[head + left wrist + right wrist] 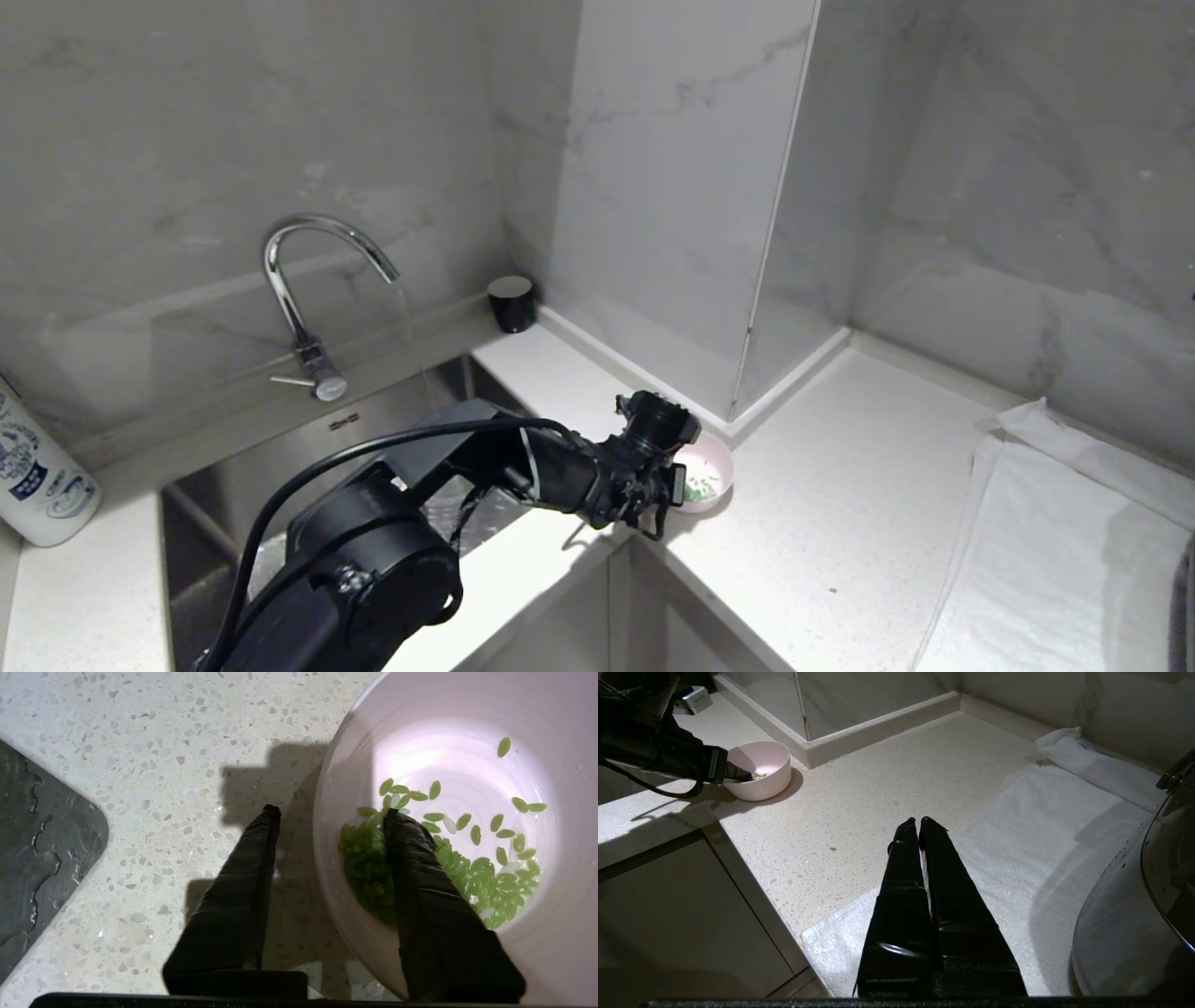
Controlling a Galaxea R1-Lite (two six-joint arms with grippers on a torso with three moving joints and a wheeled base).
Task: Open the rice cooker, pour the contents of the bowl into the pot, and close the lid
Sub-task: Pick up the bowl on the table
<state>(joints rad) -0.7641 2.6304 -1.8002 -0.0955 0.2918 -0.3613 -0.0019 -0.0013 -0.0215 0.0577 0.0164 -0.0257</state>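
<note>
While the bowl [707, 478] sits on speckled counter [840, 523], the left hand [331, 816] seemingly straddles its rim.

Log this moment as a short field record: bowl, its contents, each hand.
bowl: pale pink bowl on the speckled counter, near the sink
contents: green grains heaped on one side inside
left hand: left hand astride the bowl's wall, one finger among the grains, the other outside
right hand: right hand shut, empty, above the white towel
</note>
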